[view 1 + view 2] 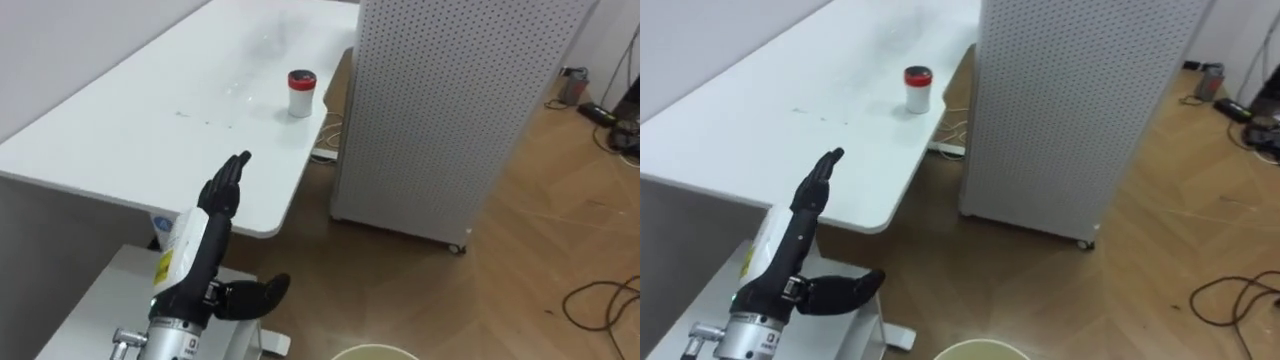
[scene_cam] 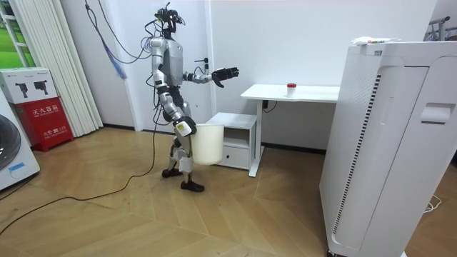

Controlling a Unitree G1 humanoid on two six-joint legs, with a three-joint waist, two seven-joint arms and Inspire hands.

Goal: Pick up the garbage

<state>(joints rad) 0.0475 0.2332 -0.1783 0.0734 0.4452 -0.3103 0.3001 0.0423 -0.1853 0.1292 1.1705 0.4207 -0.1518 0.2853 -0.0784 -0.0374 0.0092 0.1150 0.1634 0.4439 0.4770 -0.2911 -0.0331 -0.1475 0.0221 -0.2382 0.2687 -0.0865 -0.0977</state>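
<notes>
I saw the left robot hand (image 1: 222,195) held up in front of the near end of the long white counter (image 1: 130,130). Its fingers were straight and close together, its thumb stuck out to the side, and it held nothing.

The garbage I was after was a small white round pot with a red lid (image 1: 301,92). It stood on the counter, near the counter's right edge. Beside that edge was a tall white metal box full of little holes (image 1: 440,100).

From the left robot hand, the pot lay ahead and a bit to the right, well apart from the fingertips. The fingers pointed nearly at it. The pot stood upright, so its long way ran up and down, with the lid on top. I judged that the hand would have to go forward over the counter. Then it could come at the pot from the side, with room for the fingers to wrap round it.

In the room view, the right robot hand (image 2: 186,128) was down by the robot's hip, at the rim of a round cream plastic bucket (image 2: 207,146). Its fingers were curled round the rim. So I judged the left robot hand was much the nearer one to the pot.

I counted one pot, one bucket, one counter, one tall box and two robot hands. The robot stood at the counter's end, next to a low white cabinet (image 2: 232,128).
</notes>
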